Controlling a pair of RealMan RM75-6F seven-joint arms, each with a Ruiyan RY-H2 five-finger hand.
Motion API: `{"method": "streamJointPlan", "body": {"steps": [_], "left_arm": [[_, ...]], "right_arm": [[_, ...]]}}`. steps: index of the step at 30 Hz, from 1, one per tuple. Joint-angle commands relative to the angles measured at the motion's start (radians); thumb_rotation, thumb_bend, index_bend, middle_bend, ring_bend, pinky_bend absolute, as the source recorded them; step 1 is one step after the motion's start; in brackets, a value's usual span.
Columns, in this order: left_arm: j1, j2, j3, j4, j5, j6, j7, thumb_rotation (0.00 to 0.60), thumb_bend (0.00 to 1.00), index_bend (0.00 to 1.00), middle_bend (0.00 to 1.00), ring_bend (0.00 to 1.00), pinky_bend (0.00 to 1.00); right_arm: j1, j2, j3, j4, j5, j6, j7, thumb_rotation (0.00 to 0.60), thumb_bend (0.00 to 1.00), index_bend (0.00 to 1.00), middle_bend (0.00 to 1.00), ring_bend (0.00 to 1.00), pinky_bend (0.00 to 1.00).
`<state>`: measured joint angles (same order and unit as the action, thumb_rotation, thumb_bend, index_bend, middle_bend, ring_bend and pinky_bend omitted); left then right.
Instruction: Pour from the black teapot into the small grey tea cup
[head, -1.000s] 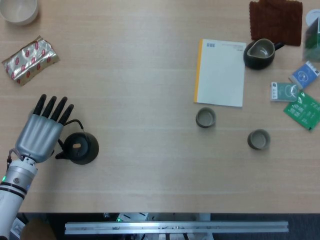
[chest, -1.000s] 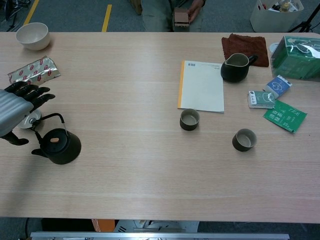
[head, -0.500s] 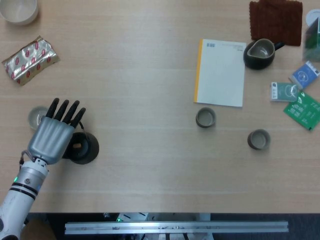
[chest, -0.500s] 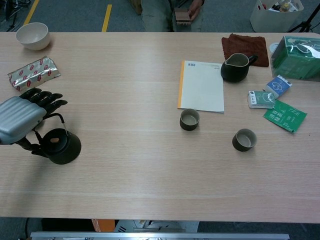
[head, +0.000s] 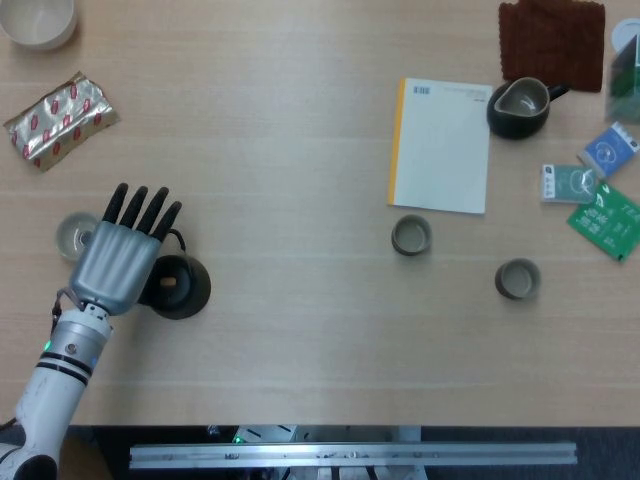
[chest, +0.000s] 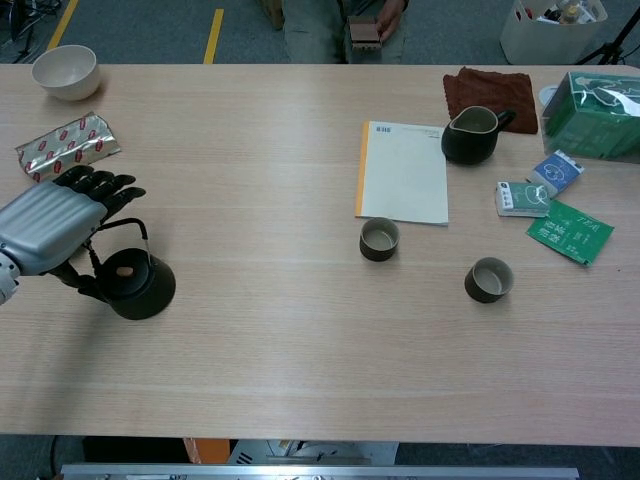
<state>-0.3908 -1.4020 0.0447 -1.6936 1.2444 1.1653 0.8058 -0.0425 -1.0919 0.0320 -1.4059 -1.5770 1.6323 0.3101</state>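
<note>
Fingers of the left hand (head: 118, 262) lie straight and spread over the black teapot (head: 180, 287), gripping nothing visible. Chest view shows the round pot's wire handle arched beneath them. Two small grey cups (head: 411, 236) stand well right.

The teapot (head: 178, 286) is set on the desk (head: 280, 180) just right of the left hand (head: 117, 262), partly under its fingers (head: 140, 208). A small dish (head: 75, 236) is found just left of the fingers, a foil packet (head: 60, 117) beyond them, and a bowl (head: 38, 20) further beyond. Far right of the fingers, two cups (head: 411, 236) (head: 518, 279) are placed well apart, with a notebook (head: 441, 145) behind the nearer one and a pitcher (head: 520, 106) just right of the notebook.
</note>
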Motion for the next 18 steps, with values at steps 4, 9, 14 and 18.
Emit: {"method": "streamJointPlan", "body": {"steps": [4, 9, 14, 18], "left_arm": [[-0.015, -0.021, -0.011, -0.010, -0.008, -0.005, 0.012, 0.600, 0.09, 0.00, 0.00, 0.00, 0.00], [-0.032, -0.049, -0.027, -0.014, -0.014, -0.011, 0.019, 0.600, 0.09, 0.00, 0.00, 0.00, 0.00], [-0.054, -0.067, -0.053, -0.025, -0.030, -0.014, 0.030, 0.600, 0.09, 0.00, 0.00, 0.00, 0.00], [-0.073, -0.065, -0.071, -0.051, -0.045, -0.020, 0.036, 0.600, 0.09, 0.00, 0.00, 0.00, 0.00]], "right_arm": [[-0.002, -0.003, 0.001, 0.009, 0.004, 0.001, 0.008, 0.600, 0.15, 0.27, 0.25, 0.14, 0.27], [-0.005, -0.005, 0.002, 0.017, 0.006, 0.002, 0.016, 0.600, 0.15, 0.27, 0.25, 0.14, 0.27], [-0.007, -0.008, 0.003, 0.026, 0.010, 0.002, 0.024, 0.600, 0.15, 0.27, 0.25, 0.14, 0.27], [-0.008, -0.011, 0.003, 0.033, 0.013, 0.000, 0.029, 0.600, 0.15, 0.27, 0.25, 0.14, 0.27]]}}
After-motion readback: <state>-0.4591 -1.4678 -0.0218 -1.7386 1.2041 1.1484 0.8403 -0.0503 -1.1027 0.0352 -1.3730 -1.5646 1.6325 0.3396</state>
